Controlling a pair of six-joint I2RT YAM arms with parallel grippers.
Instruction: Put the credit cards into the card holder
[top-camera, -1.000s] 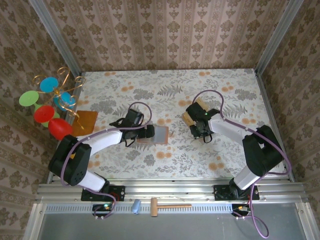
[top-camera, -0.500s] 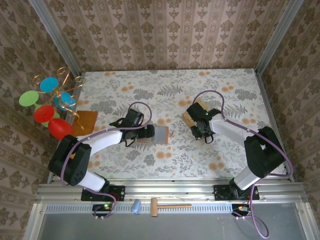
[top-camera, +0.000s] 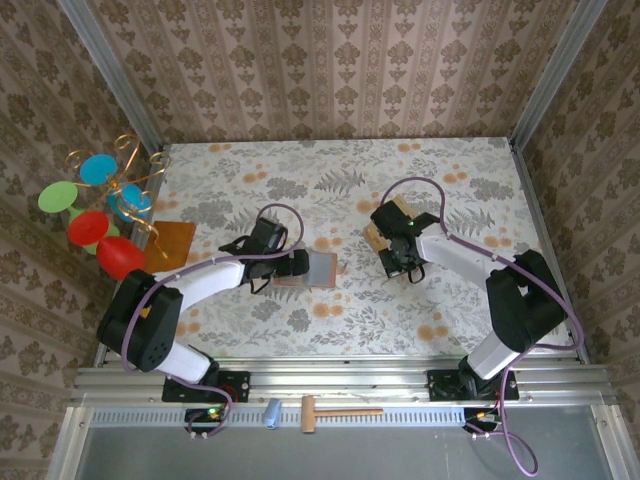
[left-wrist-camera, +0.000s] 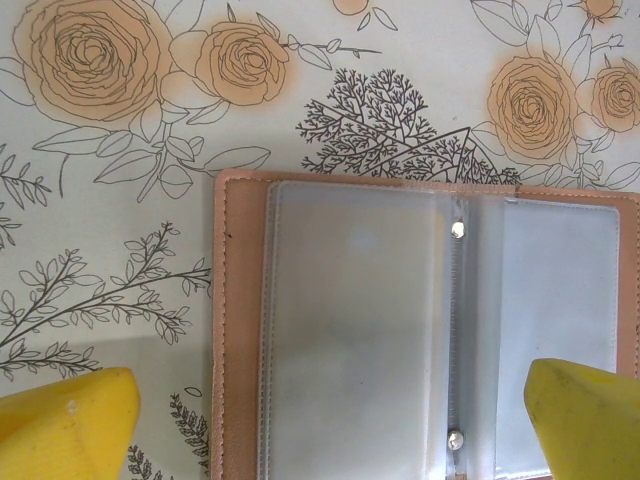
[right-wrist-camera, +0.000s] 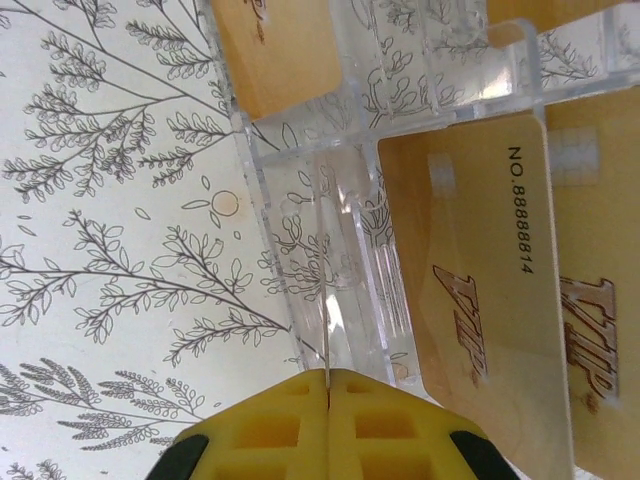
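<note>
Where the near rail crosses the top view, one wooden mallet (top-camera: 335, 411) and one blue-grey cylinder (top-camera: 271, 413) lie near each other without touching. Beyond them, on the floral table (top-camera: 460, 170), one card holder (left-wrist-camera: 350, 330) lies open and flat, left of centre. It shows two clear sleeves joined at a spine with two rivets. The left gripper (left-wrist-camera: 325, 430) is positioned over it with jaws spread wide and nothing between them. One yellow fingertip is off the holder's edge and the other is over the opposite sleeve.

Right of centre, the right gripper (right-wrist-camera: 328, 405) is closed, with its two pads nearly meeting. A thin line rises from the seam; it is the edge of a card held between the pads. Just beyond the pads sits one clear plastic rack (right-wrist-camera: 300, 210) holding the other credit cards (right-wrist-camera: 480, 280). Four tan faces can be counted there: two overlapping, two in other slots.

At the table's left edge, one orange-brown board (top-camera: 170, 243) lies flat beside one wire ornament (top-camera: 100, 205) with coloured discs.
</note>
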